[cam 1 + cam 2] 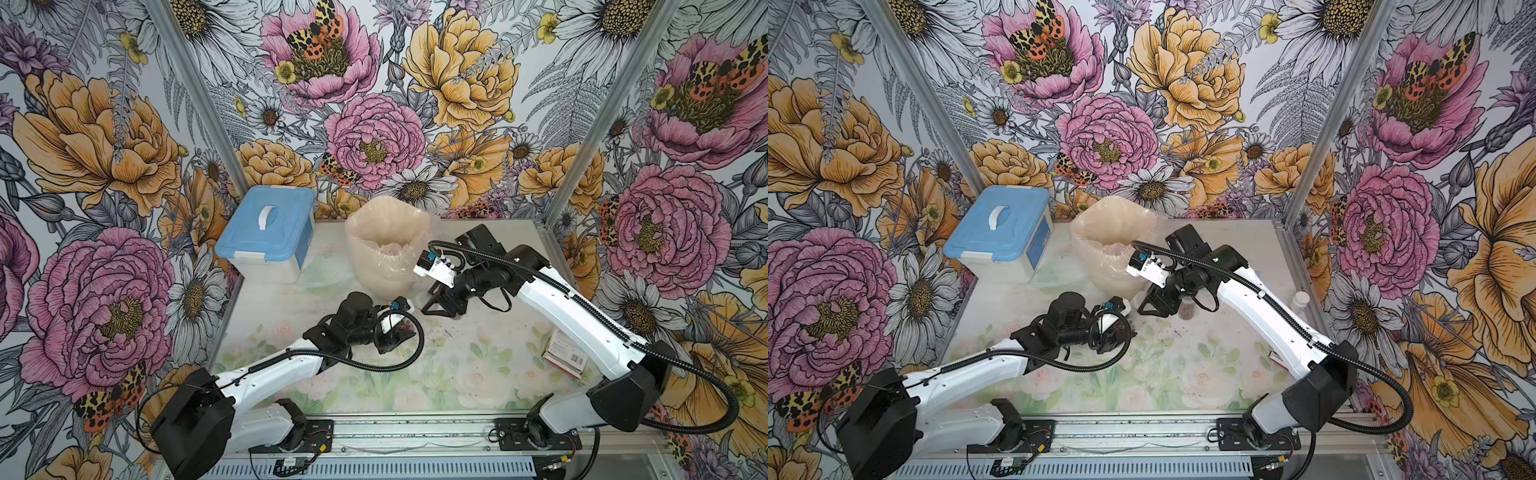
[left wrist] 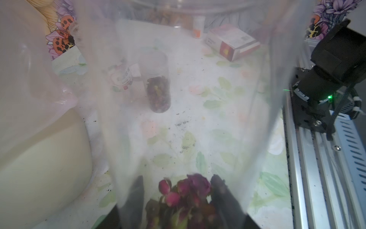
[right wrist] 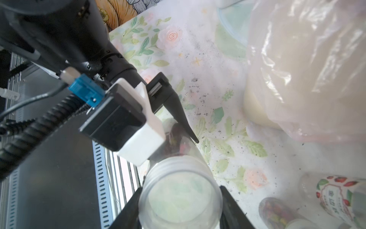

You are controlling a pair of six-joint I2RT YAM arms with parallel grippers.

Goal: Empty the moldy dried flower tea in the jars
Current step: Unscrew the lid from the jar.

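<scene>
Left gripper clamped the held jar by its body, mid-table; rose-bud tea sat inside. Right gripper was closed on its lid. Just past them, a bud-filled jar and the labelled jar sat side by side on the table, near the bagged bin.
</scene>
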